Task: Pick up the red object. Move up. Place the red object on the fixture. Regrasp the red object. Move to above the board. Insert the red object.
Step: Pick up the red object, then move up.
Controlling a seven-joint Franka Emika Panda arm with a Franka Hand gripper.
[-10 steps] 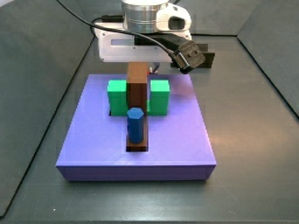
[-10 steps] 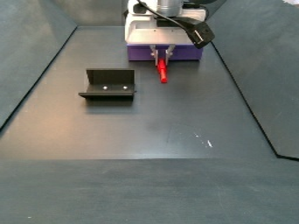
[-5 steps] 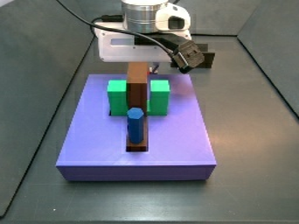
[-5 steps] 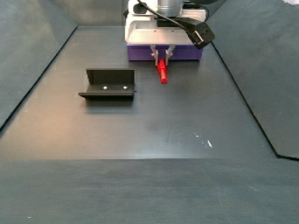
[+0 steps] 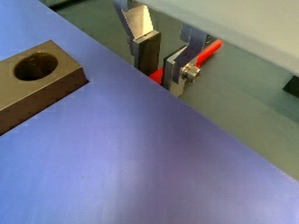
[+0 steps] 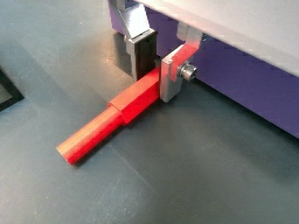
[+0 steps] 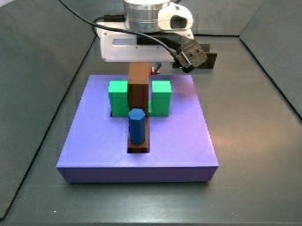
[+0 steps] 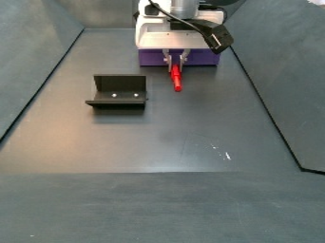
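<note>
Gripper is down at floor level just beside the edge of the board, fingers straddling one end of the red object. In a wrist view the silver plates sit on either side of the red bar, apparently touching it, so it reads as clamped on the piece. Red object lies flat on the floor; the free end sticks out away from the gripper and board, visible in a side view too.

In a wrist view only a short bit of red shows past the fingers, beyond the board edge.

Fixture sits on the floor well apart from the gripper, off to the side of the red object's free end.

On the board, on the far side from the gripper: green block, brown bar, blue cylinder upright. A brown block with a round hole shows on the board in a wrist view.
</note>
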